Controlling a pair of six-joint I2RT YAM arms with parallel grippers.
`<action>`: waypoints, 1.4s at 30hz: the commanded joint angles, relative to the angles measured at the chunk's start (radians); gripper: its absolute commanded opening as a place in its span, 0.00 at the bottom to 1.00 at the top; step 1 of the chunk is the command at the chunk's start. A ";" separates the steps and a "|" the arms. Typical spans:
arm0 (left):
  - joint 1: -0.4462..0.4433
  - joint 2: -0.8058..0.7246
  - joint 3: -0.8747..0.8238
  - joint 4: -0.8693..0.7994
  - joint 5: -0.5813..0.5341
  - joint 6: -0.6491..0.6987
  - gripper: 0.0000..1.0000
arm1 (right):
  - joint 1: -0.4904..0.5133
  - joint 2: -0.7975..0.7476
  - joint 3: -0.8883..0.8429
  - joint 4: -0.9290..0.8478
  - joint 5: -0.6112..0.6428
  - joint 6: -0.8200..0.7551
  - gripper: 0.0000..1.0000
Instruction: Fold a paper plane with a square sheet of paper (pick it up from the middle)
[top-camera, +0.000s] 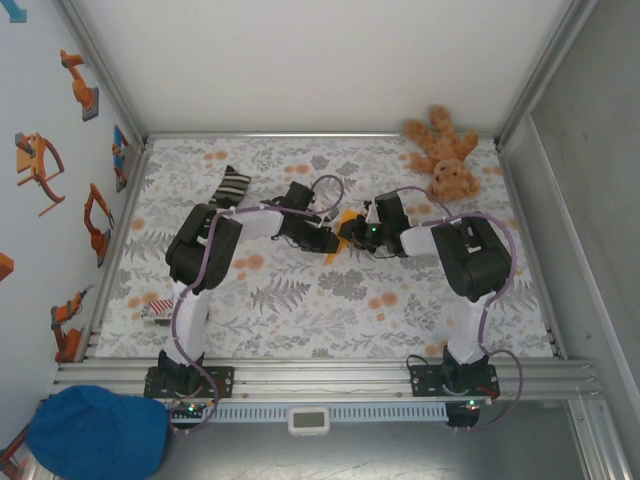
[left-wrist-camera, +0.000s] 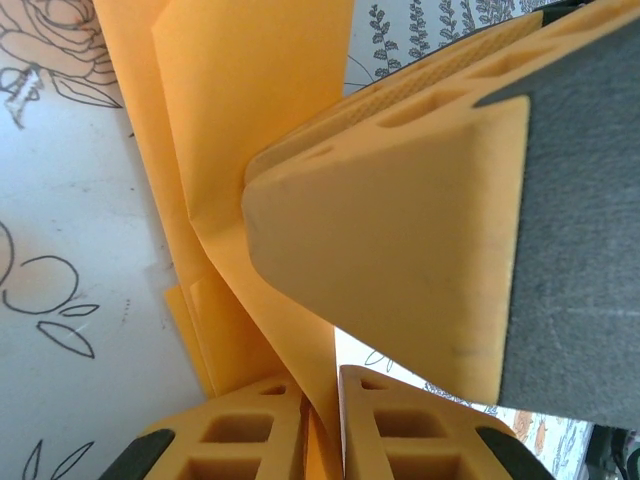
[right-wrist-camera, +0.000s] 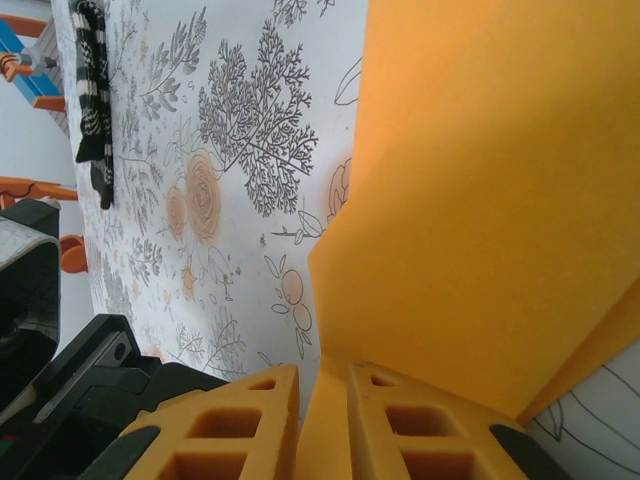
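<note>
The orange-yellow sheet of paper (top-camera: 345, 222) is folded into several layers and held up above the middle of the table between both grippers. My left gripper (top-camera: 328, 240) is shut on a lower edge of the paper (left-wrist-camera: 250, 130), which is pinched between its yellow fingers (left-wrist-camera: 270, 430). My right gripper (top-camera: 354, 233) is shut on another edge of the paper (right-wrist-camera: 480, 200), and one of its fingers (left-wrist-camera: 400, 250) looms close in the left wrist view. Whether the folds form the paper plane I cannot tell.
A brown teddy bear (top-camera: 445, 155) lies at the back right. A striped black-and-white sock (top-camera: 232, 186) lies at the back left, also in the right wrist view (right-wrist-camera: 92, 90). A blue cap (top-camera: 95, 432) sits off the table, front left. The flowered table cover (top-camera: 330, 310) has a red-and-white striped thing on it at the front left.
</note>
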 joint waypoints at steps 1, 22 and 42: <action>0.009 0.065 -0.024 -0.097 -0.057 -0.010 0.13 | 0.006 0.000 0.013 0.026 -0.033 -0.015 0.20; 0.020 0.075 -0.062 -0.054 -0.059 -0.029 0.10 | -0.001 -0.029 -0.045 0.066 -0.013 -0.040 0.20; 0.021 0.069 -0.057 -0.065 -0.053 -0.027 0.13 | -0.001 0.020 0.012 0.009 -0.015 -0.052 0.20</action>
